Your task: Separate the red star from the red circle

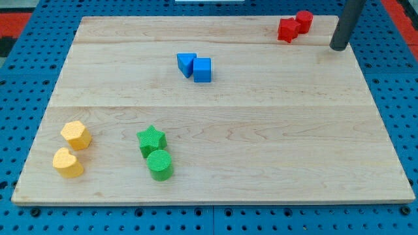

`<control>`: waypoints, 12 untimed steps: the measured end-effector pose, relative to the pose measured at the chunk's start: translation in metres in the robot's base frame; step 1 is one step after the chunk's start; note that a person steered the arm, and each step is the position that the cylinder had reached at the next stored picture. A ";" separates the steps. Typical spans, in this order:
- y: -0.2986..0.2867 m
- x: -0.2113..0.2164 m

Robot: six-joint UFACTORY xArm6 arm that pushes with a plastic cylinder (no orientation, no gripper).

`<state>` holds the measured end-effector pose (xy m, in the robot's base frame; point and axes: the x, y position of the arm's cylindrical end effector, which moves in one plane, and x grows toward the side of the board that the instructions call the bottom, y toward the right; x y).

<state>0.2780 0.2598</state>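
Board: You see a wooden board point(215, 117) lying on a blue pegboard point(26, 65).
Tip: Your tip point(338, 47) is near the view's top right corner. It rests on the board, to the right of the two red blocks and a bit lower in the view, with a clear gap between it and them.
Pincer: You have no pincer here, only the dark rod, so there is nothing to call apart or together.
Red star: The red star point(288, 30) sits near the view's top edge, on the right side.
Red circle: The red circle point(304, 20) is just to the right of the star and a bit higher in the view. The two look like they touch.
Blue blocks: A blue triangle point(186, 64) and a blue cube point(202, 69) sit side by side near the top middle. They look like they touch.
Green blocks: A green star point(151, 140) is at the lower left of the middle, with a green circle point(159, 164) right under it in the view.
Yellow blocks: A yellow hexagon point(76, 135) and a yellow heart point(66, 163) are at the view's lower left, close to each other.
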 end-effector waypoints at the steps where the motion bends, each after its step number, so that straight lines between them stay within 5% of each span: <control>1: 0.008 -0.018; 7: -0.024 -0.086; 9: -0.134 -0.038; 11: -0.140 0.021; 12: -0.198 0.006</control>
<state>0.2838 0.0618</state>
